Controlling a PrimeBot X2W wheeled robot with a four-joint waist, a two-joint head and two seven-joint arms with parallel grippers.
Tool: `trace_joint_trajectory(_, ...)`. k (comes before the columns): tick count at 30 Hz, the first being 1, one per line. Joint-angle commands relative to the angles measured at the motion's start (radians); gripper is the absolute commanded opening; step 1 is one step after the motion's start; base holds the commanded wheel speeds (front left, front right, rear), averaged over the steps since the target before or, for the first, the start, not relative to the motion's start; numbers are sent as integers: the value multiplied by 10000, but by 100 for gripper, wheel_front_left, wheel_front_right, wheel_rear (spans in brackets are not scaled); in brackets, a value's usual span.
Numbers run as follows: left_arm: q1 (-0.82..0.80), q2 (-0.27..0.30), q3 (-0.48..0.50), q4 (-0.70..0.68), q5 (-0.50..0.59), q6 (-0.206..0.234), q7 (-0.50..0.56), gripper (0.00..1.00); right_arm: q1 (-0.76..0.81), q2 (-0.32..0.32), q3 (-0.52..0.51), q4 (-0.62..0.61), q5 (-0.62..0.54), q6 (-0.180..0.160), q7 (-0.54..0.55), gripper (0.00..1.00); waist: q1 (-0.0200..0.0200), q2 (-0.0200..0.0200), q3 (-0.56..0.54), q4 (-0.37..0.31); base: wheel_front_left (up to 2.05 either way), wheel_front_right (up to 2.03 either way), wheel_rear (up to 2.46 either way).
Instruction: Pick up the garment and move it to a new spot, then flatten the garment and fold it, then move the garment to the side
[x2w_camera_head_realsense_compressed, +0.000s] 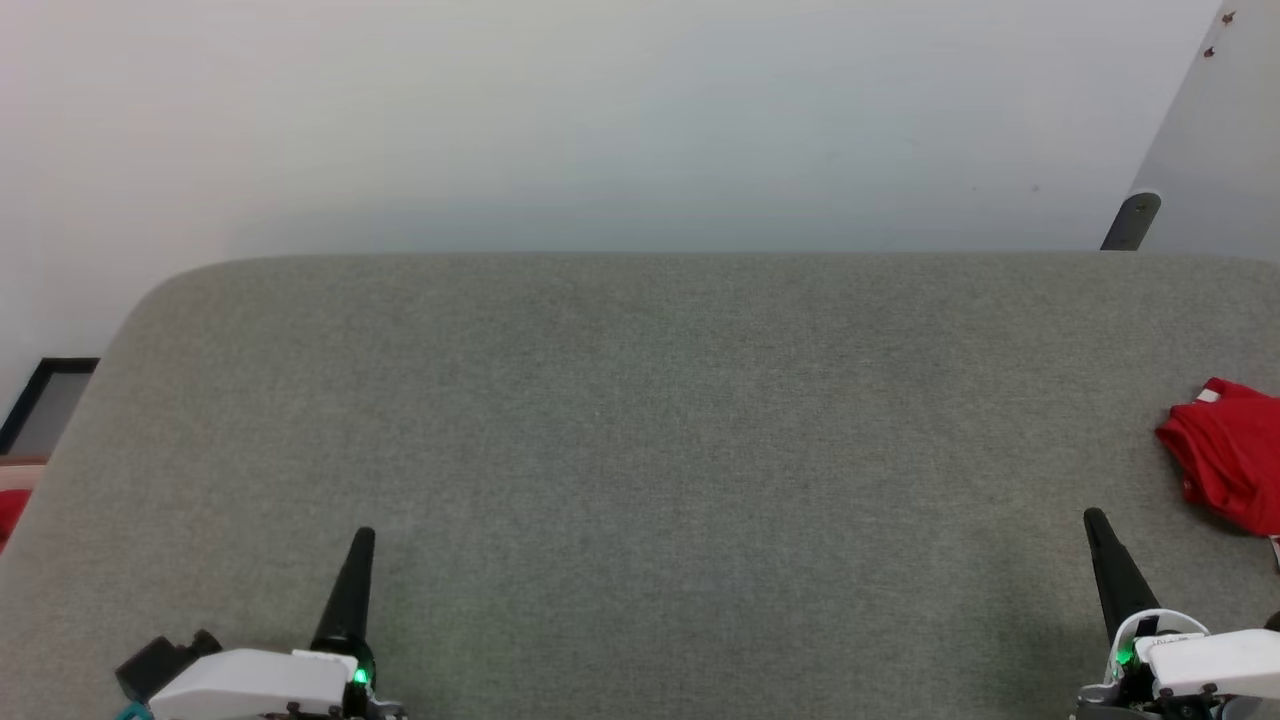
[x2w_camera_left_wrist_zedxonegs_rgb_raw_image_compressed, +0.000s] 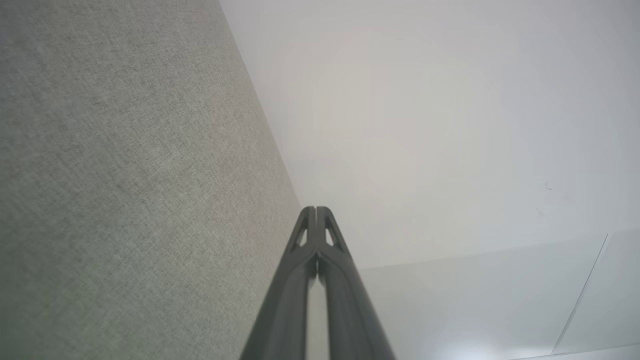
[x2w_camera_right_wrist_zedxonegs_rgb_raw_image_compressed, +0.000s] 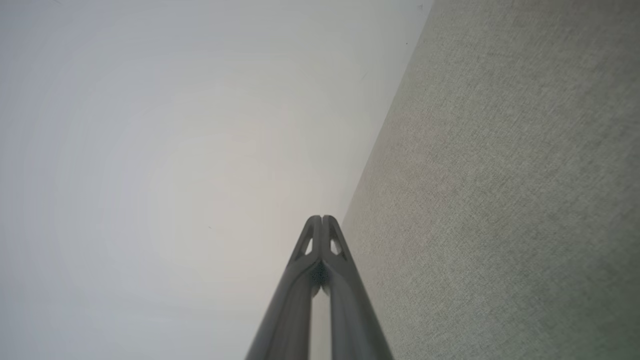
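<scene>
Red jersey (x2w_camera_head_realsense_compressed: 1222, 450) sits in a compact bundle on the grey counter (x2w_camera_head_realsense_compressed: 640, 420) at the far right of the frame, cut off by its edge. Your left hand (x2w_camera_head_realsense_compressed: 362, 545) and right hand (x2w_camera_head_realsense_compressed: 1097, 525) rest at the lower corners, fingers pressed together and holding nothing. The bundle could be a heap awaiting pickup or a fold already set aside, so read its edges before acting. Nothing lies between it and the right hand. A red scrap (x2w_camera_head_realsense_compressed: 8, 512) shows at far left.

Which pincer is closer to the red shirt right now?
The right pincer: the shirt lies just up and right of it, while the left pincer sits at the opposite side.
</scene>
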Motion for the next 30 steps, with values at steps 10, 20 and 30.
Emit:
trace_joint_trajectory(10,-278,-61,115,-6,-858,-86,255,0,-309,65,-62,79,785,5,130,0,-1,0,49,-24,0,0,0)
trace_joint_trajectory(20,-413,-120,189,23,-1537,-82,456,0,-413,124,-86,191,1403,4,231,0,-1,0,97,-47,0,0,0)
trace_joint_trajectory(30,-513,-173,256,51,-2170,-82,630,0,-540,176,-107,287,1980,4,327,0,-1,0,145,-71,0,0,0)
